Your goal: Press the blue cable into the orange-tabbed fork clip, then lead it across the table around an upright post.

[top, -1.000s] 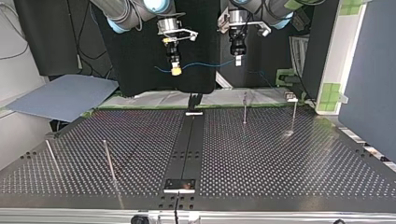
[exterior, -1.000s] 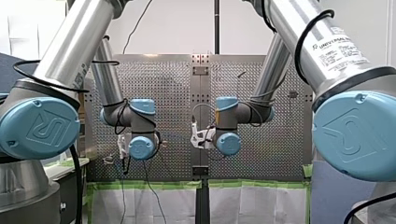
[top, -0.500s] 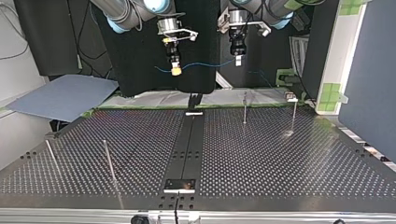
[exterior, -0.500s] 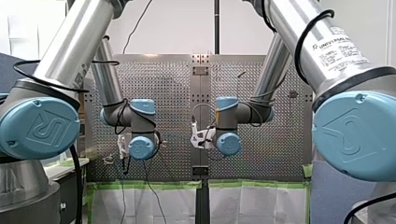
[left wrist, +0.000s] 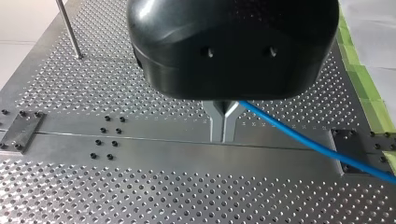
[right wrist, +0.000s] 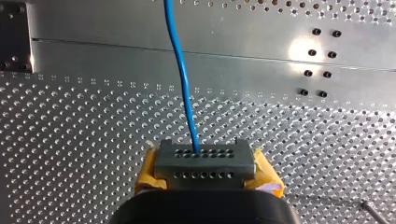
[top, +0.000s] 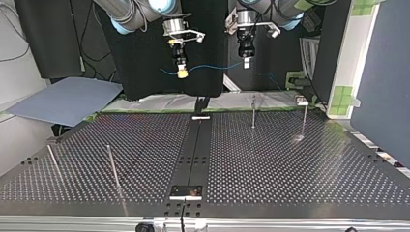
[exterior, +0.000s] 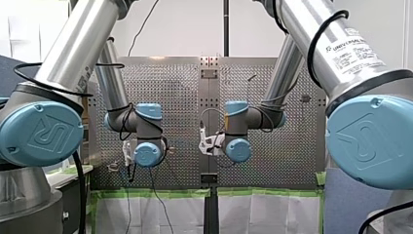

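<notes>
In the top view both arms hang above the table's far edge with the blue cable (top: 212,66) stretched between them. My right gripper (top: 182,72), with yellow pads, is shut on the cable at that view's left, and a short loose end (top: 165,73) droops beyond it. My left gripper (top: 246,62) is shut on the cable further right. In the left wrist view the metal fingers (left wrist: 218,122) are pressed together, and the cable (left wrist: 317,144) runs out sideways from them. In the right wrist view the cable (right wrist: 182,79) runs straight ahead from my right gripper (right wrist: 202,157). I cannot make out an orange-tabbed clip.
Thin upright posts stand on the perforated table (top: 290,169): two at the top view's right (top: 253,112) (top: 304,118) and two at its left (top: 112,166) (top: 53,162). A dark centre rail (top: 196,150) runs across the table. A small fixture (top: 300,100) sits at the far right edge.
</notes>
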{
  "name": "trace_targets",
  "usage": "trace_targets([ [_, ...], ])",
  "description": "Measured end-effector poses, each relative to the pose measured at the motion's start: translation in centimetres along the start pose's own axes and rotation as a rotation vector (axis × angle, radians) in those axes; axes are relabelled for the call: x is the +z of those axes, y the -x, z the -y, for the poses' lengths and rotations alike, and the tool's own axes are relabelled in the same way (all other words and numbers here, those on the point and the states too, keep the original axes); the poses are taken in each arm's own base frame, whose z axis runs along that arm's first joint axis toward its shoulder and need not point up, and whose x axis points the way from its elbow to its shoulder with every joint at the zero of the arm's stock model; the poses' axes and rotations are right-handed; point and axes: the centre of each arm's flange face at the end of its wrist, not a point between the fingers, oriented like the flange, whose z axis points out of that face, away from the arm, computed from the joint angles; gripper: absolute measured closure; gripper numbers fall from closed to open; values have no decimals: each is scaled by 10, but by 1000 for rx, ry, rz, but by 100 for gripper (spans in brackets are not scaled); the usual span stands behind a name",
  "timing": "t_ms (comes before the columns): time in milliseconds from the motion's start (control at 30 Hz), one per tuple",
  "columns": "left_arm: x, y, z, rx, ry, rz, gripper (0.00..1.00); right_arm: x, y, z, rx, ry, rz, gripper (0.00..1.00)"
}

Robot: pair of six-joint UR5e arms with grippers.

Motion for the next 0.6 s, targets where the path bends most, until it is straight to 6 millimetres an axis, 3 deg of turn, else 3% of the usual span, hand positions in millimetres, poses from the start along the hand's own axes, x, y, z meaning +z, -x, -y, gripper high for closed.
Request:
trace_targets([
  [400, -4, -3, -1, 6, -3, -9, 100, -1, 1, 0, -1, -2, 5, 100],
  [600, -9, -7, -4, 14, -6, -22, 100, -18, 24, 20, -20, -49, 72, 100],
])
